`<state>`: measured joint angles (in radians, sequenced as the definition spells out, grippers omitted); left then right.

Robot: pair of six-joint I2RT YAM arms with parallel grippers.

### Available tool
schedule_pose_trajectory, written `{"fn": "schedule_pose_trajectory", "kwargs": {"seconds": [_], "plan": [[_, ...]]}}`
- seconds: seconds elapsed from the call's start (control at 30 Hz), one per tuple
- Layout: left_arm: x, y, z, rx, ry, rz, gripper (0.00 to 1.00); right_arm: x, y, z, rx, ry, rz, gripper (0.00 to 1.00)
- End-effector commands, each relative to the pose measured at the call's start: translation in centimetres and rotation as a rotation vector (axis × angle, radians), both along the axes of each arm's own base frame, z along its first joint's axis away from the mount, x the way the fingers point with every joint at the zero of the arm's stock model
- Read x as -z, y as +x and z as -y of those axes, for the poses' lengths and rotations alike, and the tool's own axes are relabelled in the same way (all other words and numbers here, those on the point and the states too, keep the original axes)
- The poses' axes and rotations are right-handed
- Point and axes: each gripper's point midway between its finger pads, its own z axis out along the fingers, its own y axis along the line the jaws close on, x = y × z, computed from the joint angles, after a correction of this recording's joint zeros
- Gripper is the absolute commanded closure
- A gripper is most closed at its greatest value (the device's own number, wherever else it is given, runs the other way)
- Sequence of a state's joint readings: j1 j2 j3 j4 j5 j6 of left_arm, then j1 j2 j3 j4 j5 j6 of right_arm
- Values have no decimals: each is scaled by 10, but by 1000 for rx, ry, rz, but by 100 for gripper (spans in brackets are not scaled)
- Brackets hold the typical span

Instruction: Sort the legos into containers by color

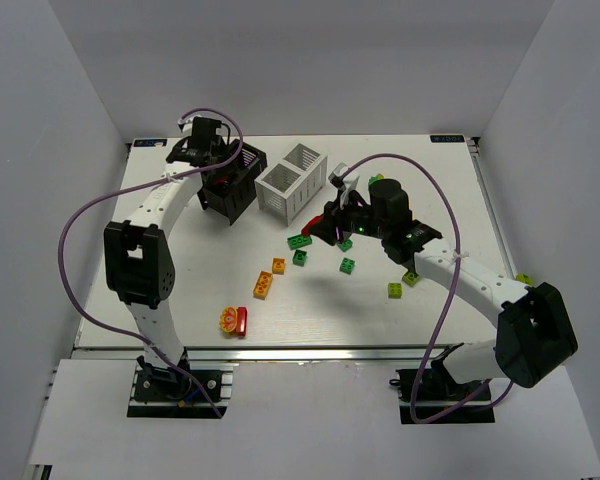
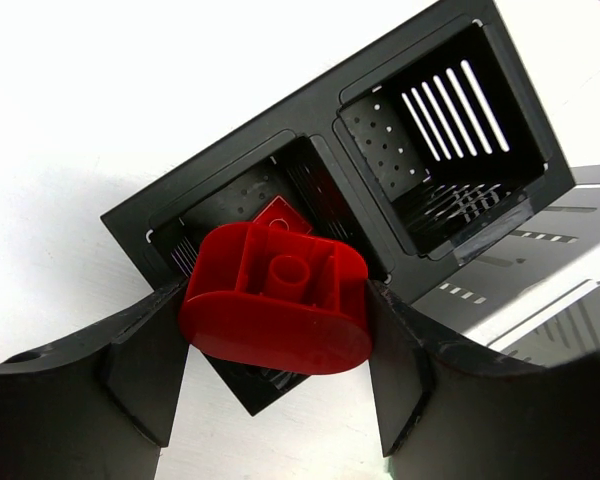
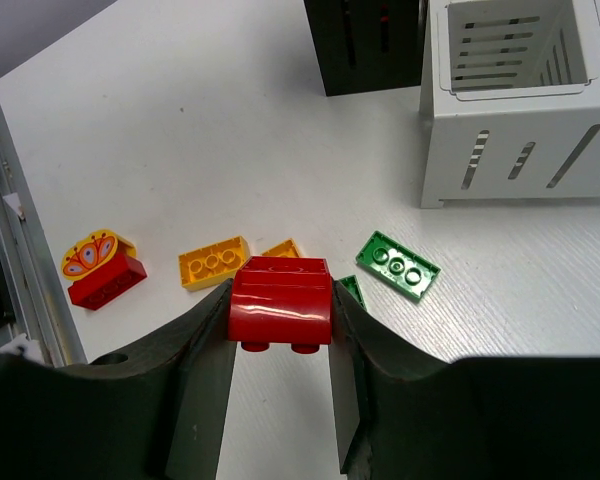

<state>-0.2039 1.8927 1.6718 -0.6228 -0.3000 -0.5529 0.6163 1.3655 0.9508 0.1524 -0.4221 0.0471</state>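
Left gripper [image 2: 275,345] clamps a red rounded brick [image 2: 275,300], hiding one black rack [image 2: 310,105] compartment; right gripper [image 3: 280,350] clamps a red curved brick [image 3: 280,300], half-covering a green brick [image 3: 352,290]

black rack [image 2: 230,160], white rack [image 3: 500,130], red brick [image 3: 280,300], green brick [image 3: 398,266]

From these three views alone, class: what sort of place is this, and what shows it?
Probably a robotics lab test cell, not a home: plain white walls box in a white table, a left arm and right arm are bolted at its near edge, and toy bricks lie scattered.
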Motion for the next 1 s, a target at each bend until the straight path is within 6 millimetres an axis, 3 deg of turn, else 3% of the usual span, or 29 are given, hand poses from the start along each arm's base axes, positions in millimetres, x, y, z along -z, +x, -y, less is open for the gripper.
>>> {"fn": "schedule_pose_trajectory", "kwargs": {"seconds": [0.0,0.23,0.6,0.67,0.8,0.87,0.97], "plan": [[-24,8,-4,-11,5,54,40,-16,1,1,-5,31,51,100],[-29,8,-3,-8,-2,61,30,-16,0,1,-8,31,52,100],[-35,7,-2,-8,-8,71,23,-17,0,1,-12,31,56,100],[-37,7,-2,-7,-10,72,16,-18,-1,0,-14,32,57,100],[-40,7,-3,-9,-10,79,14,-18,-1,0,-15,32,59,100],[-43,5,-3,-12,-9,84,2,-17,-1,0,-17,30,58,100],[-48,4,-4,-12,-10,92,2,-19,-1,0,-22,29,65,100]]}}
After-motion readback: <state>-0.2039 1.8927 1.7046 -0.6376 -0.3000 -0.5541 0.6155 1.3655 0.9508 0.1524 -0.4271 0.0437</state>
